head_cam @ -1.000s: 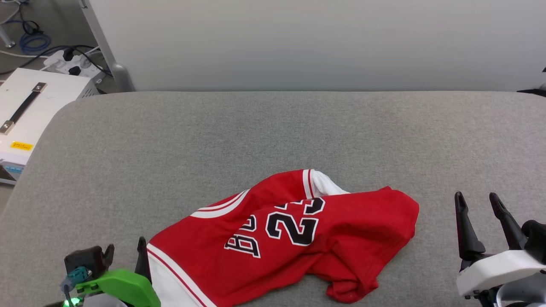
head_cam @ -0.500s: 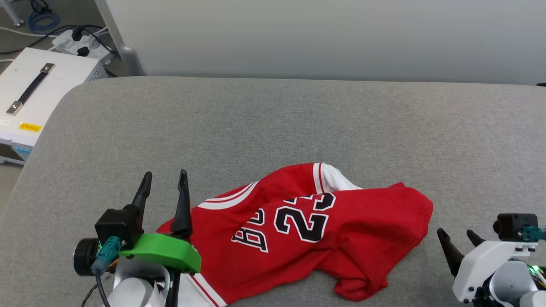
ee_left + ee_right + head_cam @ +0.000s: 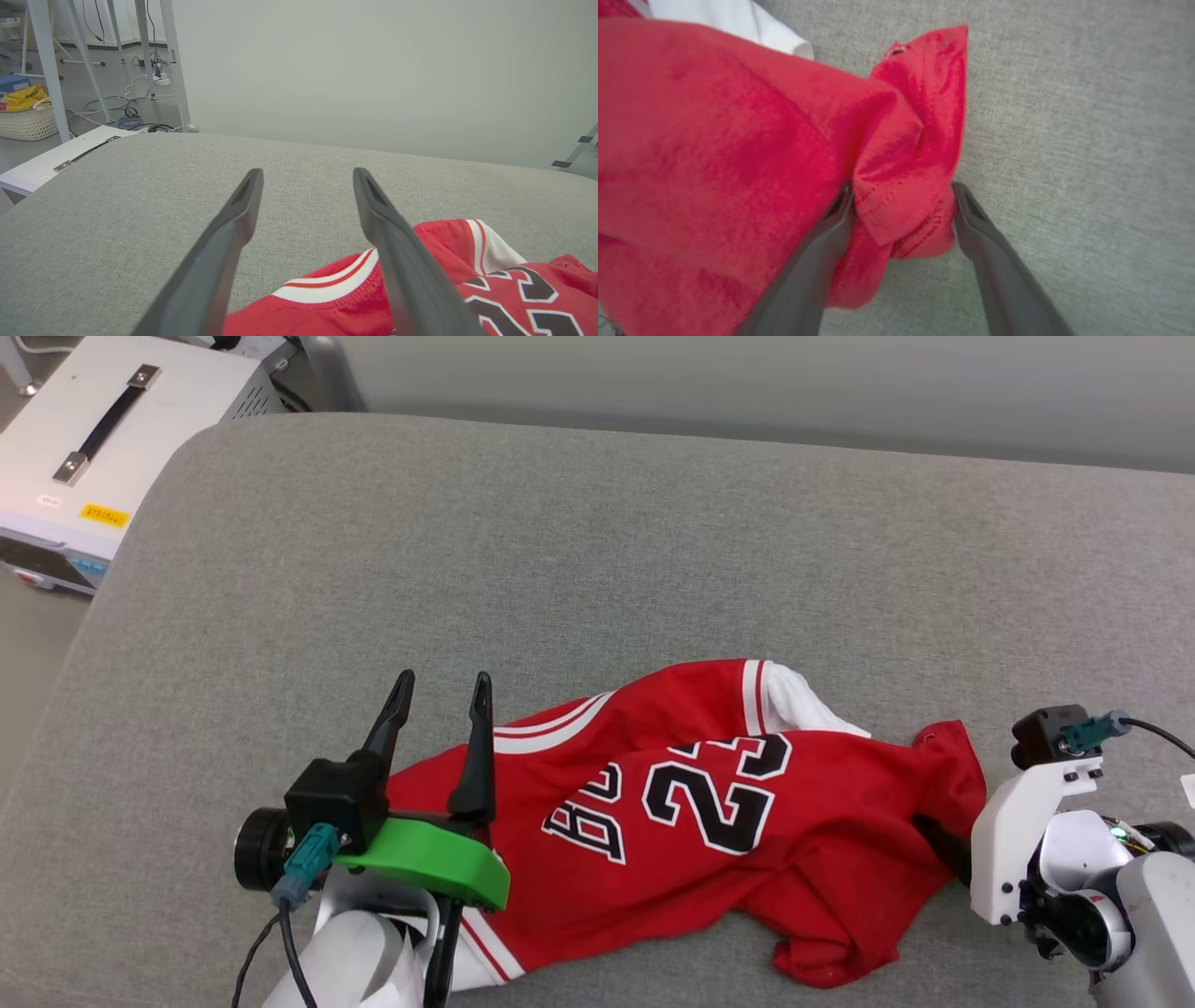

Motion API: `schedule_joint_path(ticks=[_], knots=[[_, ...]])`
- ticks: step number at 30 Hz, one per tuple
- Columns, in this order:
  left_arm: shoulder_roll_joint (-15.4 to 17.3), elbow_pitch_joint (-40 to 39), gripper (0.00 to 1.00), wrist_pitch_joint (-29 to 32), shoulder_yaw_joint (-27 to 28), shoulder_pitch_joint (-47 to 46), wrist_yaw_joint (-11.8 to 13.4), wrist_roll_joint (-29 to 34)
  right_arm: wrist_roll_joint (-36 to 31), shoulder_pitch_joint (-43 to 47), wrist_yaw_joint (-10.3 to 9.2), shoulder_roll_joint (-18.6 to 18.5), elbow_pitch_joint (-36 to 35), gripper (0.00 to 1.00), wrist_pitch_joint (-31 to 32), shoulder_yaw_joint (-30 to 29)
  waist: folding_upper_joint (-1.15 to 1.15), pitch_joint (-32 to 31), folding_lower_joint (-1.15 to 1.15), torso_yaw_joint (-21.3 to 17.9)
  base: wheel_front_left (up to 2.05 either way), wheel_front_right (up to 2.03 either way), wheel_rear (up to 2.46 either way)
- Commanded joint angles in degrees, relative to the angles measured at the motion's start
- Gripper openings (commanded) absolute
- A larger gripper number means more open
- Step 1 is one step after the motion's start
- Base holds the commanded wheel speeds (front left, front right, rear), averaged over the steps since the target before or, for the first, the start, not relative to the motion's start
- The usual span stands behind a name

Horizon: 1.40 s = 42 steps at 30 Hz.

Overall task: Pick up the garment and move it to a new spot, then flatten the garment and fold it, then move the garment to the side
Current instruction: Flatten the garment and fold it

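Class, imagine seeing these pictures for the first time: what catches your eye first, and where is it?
A crumpled red jersey with a black 23 lies near the front of the grey padded surface. The open left claw hovers at its left end, and the open right claw straddles a bunched red fold at its right edge.

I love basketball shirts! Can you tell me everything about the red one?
The shirt is red, soft-looking cloth with white sleeves, red-white striped trim and black, white-edged letters and 23. It lies crumpled, print up, on the grey cushion. The right end effector straddles a bunched fold with open fingers; the open left end effector is by its striped edge.
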Motion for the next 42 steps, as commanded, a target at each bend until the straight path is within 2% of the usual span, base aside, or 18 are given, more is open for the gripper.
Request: schedule_joint_path(ticks=[1, 3, 4, 5, 6, 13, 18, 21, 27, 29, 33, 34, 35, 36, 42], knots=[[-0.41, 0.44, 1.0, -0.45, -0.02, -1.32, -0.31, 0.58, 0.93, -0.46, -0.46, -0.22, 2.23, 1.0, 1.23, 1.57, 0.0, 1.11, 0.0, 1.03, 0.0, 0.0, 0.0], [-0.64, 1.08, 1.0, -0.58, -0.19, -1.54, -0.51, 0.54, 2.37, -0.26, -0.46, -0.13, 5.43, 1.0, 3.05, 3.27, 0.0, 1.24, 0.0, 1.2, 0.0, 0.0, 0.0], [-0.72, 1.37, 1.0, -0.66, -0.24, -1.6, -0.59, 0.52, 3.4, -0.08, -0.46, 0.1, 6.71, 0.5, 3.89, 3.93, 0.0, 1.2, 0.0, 1.24, 0.0, 0.0, 0.0], [-0.76, 1.58, 1.0, -0.72, -0.24, -1.59, -0.63, 0.49, 4.17, 0.08, -0.46, 0.26, 7.58, 0.08, 4.48, 4.33, 0.0, 1.1, 0.0, 1.22, 0.0, 0.0, 0.0], [-0.78, 1.89, 1.0, -0.76, -0.2, -1.44, -0.69, 0.3, 4.96, 0.28, -0.46, 0.35, 8.44, 0.0, 5.19, 4.86, 0.0, 0.81, 0.0, 1.1, 0.0, 0.0, 0.0], [0.52, 3.31, 1.0, -0.44, 0.52, -0.27, -0.75, -0.54, 6.26, 0.61, -0.46, -0.75, 6.94, 0.0, 1.36, 4.06, 0.0, -2.84, 0.0, -0.92, 0.0, 0.0, 0.0], [1.76, 3.07, 1.0, 0.33, 0.84, 1.19, -0.43, -0.9, 4.0, 3.91, -0.46, -1.92, 0.28, 0.0, -1.6, -1.68, 0.0, -5.49, 0.0, -2.99, 0.0, 0.0, 0.0], [2.34, 2.69, 1.0, 0.72, 1.04, 2.38, -0.11, -1.24, 1.74, 8.69, -0.46, -1.14, -4.98, 0.0, -1.15, -6.45, 0.0, -6.73, 0.0, -4.2, 0.0, 0.0, 0.0], [3.53, 1.6, 1.0, 1.25, 2.33, 4.43, 0.72, -2.39, -1.62, 22.6, -0.46, 6.18, -15.82, 0.0, 3.32, -14.28, 0.0, -8.27, 0.0, -6.18, 0.0, 0.0, 0.0], [3.97, 1.34, 1.0, 1.61, 2.46, 4.68, 0.86, -2.46, -2.1, 26.49, -0.46, 9.26, -17.62, 0.0, 4.57, -15.32, 0.0, -8.41, 0.0, -6.59, 0.0, 0.0, 0.0], [4.58, 0.95, 1.0, 2.23, 2.82, 5.24, 1.29, -2.78, -3.25, 30.53, -0.46, 12.94, -17.6, 0.0, 4.56, -14.78, 0.0, -8.38, 0.0, -7.61, 0.0, 0.0, 0.0], [4.6, 0.87, 1.0, 2.34, 2.82, 5.29, 1.31, -2.87, -4.11, 30.74, -0.46, 13.1, -17.11, 0.05, 3.89, -14.39, 0.0, -8.4, 0.0, -7.65, 0.0, 0.0, 0.0], [4.66, 0.83, 1.0, 2.51, 2.8, 5.33, 1.35, -2.95, -4.2, 30.64, -0.46, 13.47, -16.62, 0.62, 2.43, -14.47, 0.0, -8.39, 0.0, -7.7, 0.0, 0.0, 0.0], [4.71, 0.8, 1.0, 2.61, 2.82, 5.36, 1.4, -3.01, -3.84, 30.32, -0.46, 13.81, -16.27, 1.0, 0.97, -14.62, 0.0, -8.39, 0.0, -7.76, 0.0, 0.0, 0.0], [5.23, 0.45, 1.0, 3.23, 2.79, 5.66, 1.74, -3.12, -6.27, 27.54, -0.46, 14.54, -15.64, 1.0, -10.44, -16.14, 0.0, -8.46, 0.0, -7.71, 0.0, 0.0, 0.0]])
